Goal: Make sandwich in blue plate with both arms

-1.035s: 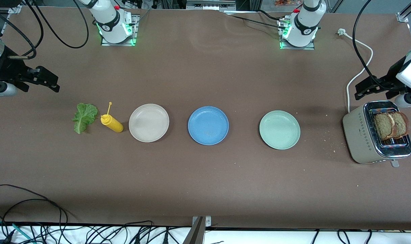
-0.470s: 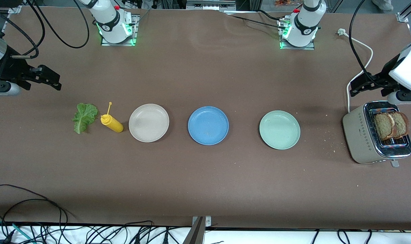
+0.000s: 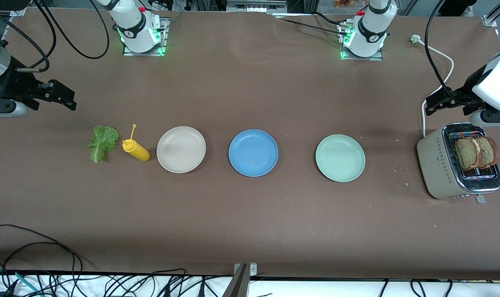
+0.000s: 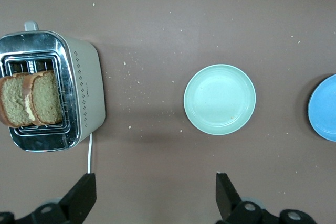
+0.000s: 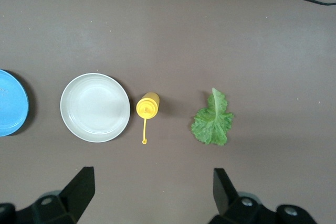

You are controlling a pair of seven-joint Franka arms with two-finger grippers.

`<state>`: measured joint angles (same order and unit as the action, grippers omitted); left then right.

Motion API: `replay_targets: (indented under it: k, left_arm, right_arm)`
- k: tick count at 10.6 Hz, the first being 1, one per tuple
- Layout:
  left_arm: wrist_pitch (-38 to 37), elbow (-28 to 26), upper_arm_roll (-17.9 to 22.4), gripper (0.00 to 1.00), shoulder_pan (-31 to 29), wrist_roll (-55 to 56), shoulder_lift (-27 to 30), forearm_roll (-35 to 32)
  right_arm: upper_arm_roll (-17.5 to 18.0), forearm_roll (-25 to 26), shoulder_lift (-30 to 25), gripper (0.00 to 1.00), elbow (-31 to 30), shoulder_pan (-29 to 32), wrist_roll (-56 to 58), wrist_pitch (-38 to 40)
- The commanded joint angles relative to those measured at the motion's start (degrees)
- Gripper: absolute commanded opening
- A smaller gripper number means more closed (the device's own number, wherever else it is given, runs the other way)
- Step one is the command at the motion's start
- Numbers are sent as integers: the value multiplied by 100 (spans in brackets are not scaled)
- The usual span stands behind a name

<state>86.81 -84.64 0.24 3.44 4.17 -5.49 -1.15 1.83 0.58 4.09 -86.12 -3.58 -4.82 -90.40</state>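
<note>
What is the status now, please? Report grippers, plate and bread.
Left gripper open, over table beside toaster. Right gripper open, above the lettuce end. Blue plate bare; bread slices in toaster. Nothing blocking.

High front camera faces the arms; both wrist cameras look down, sharing the blue plate (image 3: 253, 153).

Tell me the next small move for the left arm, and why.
Probably lower the open left gripper over the beige metal toaster to take one of the two brown bread slices standing in its slots; the round blue plate holds nothing yet. The right gripper waits open, up near the green lettuce leaf.
</note>
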Motion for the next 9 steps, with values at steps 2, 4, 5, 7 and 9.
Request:
replay_targets:
  k: [2,4,5,7,9]
  left_arm:
    - [-95,36,-24,100,-36,-223,127,-61]
    - [-94,18,-33,100,-46,-250,119,0]
    - [-103,18,-33,100,-54,-250,119,44]
    - [-103,0,2,100,-72,-250,110,219]
    - [-103,-8,11,100,-72,-241,101,273]
  right_arm:
    - [2,47,-49,100,69,-29,-54,136]
    - [11,39,-49,100,69,-29,-46,136]
    - [2,39,-49,100,69,-29,-46,145]
    - [2,39,-49,100,69,-29,-28,145]
    - [2,48,-75,100,69,-29,-19,154]
